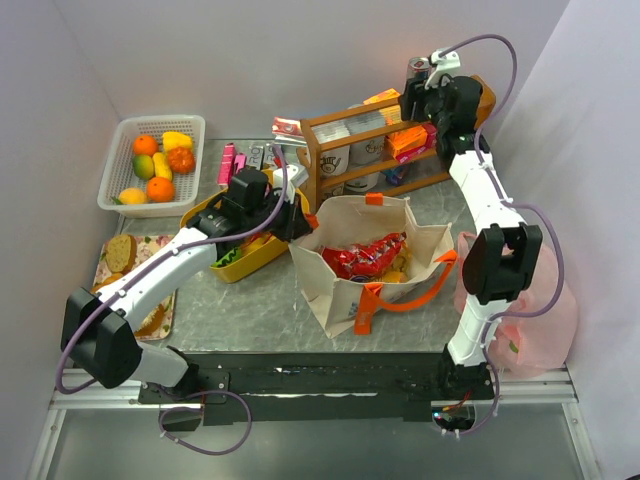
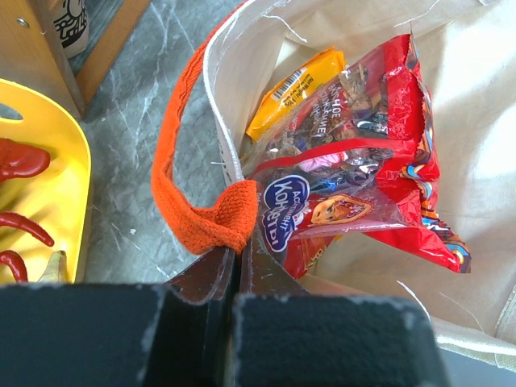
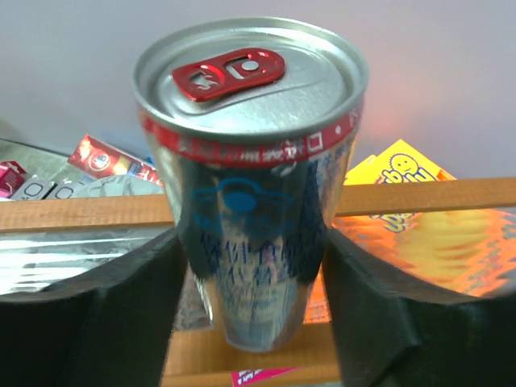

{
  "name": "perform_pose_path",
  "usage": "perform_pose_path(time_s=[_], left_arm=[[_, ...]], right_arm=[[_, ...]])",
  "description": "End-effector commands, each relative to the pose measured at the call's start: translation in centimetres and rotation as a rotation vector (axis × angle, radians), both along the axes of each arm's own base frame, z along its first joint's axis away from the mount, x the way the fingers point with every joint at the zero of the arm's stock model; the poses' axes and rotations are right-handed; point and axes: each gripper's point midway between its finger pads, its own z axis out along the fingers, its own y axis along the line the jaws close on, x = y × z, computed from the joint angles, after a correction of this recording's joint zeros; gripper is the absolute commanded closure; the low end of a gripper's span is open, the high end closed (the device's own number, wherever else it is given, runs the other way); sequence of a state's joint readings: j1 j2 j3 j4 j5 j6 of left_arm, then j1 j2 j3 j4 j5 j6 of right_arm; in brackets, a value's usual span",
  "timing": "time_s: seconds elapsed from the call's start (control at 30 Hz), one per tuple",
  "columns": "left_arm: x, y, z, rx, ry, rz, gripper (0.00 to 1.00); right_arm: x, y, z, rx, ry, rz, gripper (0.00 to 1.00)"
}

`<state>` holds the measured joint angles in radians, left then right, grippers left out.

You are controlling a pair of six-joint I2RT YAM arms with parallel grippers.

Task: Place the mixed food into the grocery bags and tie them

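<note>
r arm [image 1: 478, 185] outstretched, can [image 3: 250, 161] in gripper [image 1: 421, 84]

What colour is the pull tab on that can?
Red; the pull tab shows best in the right wrist view.

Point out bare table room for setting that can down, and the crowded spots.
Widest bare patch: the table front, bordered by the bread tray, yellow tub and tote. A narrower strip lies between the tote and the wooden rack. Crowded: the back, around the rack and packets, where the right gripper holds the can.
</note>
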<state>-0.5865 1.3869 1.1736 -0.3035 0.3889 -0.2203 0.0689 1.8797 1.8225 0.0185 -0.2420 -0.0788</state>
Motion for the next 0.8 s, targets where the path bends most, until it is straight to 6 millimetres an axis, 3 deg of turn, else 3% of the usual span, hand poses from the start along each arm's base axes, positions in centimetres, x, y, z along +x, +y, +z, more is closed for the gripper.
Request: perform_pose_path(time_s=[0.0,0.17,0.2,0.27,0.37,0.47,0.5,0.57,0.6,0.67,0.73,0.77], left_arm=[[0.6,0.3,0.3,0.005,-0.019,-0.002,0.99],[0.7,0.5,0.3,0.006,-0.015,0.004,0.99],[0.8,0.5,0.2,0.007,-0.014,0.006,0.99],[0.8,0.5,0.4,0.003,-0.016,0.006,0.99],[0.8,0.5,0.2,0.003,-0.011,0.007,0.99],[0.7,0.4,0.4,-0.007,-0.010,0.006,0.99],[0.6,0.4,0.6,-0.013,-0.009,0.005,0.99],[0.5,0.4,0.7,-0.019,-0.011,0.006,0.99],[0.5,0.4,0.9,-0.025,-0.009,0.007,0.99],[0.4,0.4,1.3,-0.035,-0.022,0.010,0.99],[0.3,0.4,1.5,-0.041,-0.023,0.010,0.99],[0.2,0.5,1.7,-0.046,-0.026,0.010,0.99]], right_arm=[[0.6,0.1,4.0,-0.017,-0.118,0.021,0.44],[0.2,0.1,4.6,-0.017,-0.166,0.025,0.75],[-0.3,0.0,4.7,-0.017,-0.172,0.018,0.88],[-1.0,-0.2,5.5,-0.015,-0.206,0.007,0.90],[-2.7,-0.4,7.9,-0.017,-0.261,0.001,0.99],[-5.2,0.1,10.9,-0.013,-0.310,0.025,1.00],[-6.8,0.4,12.9,-0.013,-0.351,0.033,1.00],[-8.4,0.7,13.8,-0.019,-0.369,0.039,1.00],[-10.4,1.3,15.7,-0.013,-0.406,0.052,1.00],[-12.2,2.0,15.5,-0.001,-0.380,0.064,1.00],[-16.1,2.7,17.4,0.034,-0.421,0.081,1.00],[-16.9,3.3,15.5,0.057,-0.381,0.098,1.00]])
